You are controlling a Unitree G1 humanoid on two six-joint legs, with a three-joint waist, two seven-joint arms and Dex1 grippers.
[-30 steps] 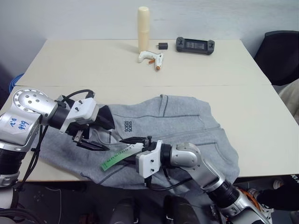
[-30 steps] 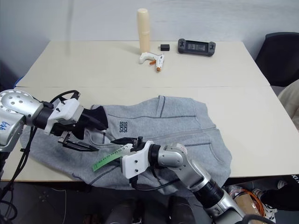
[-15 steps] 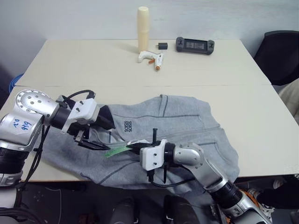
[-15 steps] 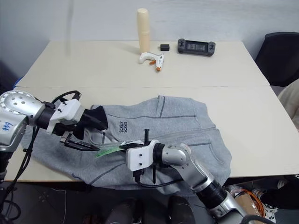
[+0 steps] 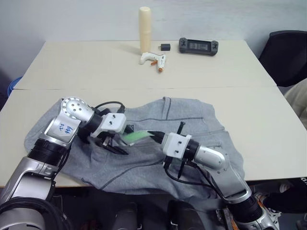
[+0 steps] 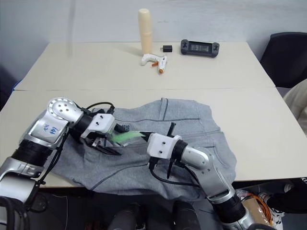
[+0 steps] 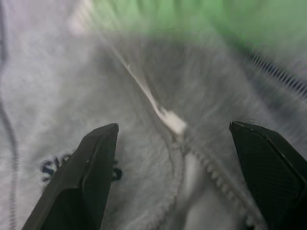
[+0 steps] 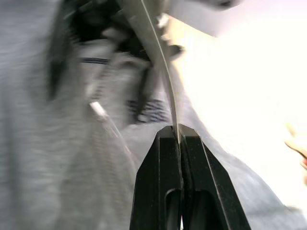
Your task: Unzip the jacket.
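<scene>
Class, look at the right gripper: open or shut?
Shut. The right gripper has its fingers pressed together on the jacket's green hang tag.

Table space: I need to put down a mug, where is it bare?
Free: the beige table left of the cream cylinder, and right of the grey fleece jacket. Crowded: around the white glue gun, small black block and black controller.

Both arms silver-grey metal w/ black ribbed joints. Left arm [image 5: 61, 132] has round screw-studded cap and white label w/ blue handwriting. White wrist blocks, black looping cables. Left gripper [image 5: 114, 147], right gripper [image 8: 177, 136]: black fingers.
</scene>
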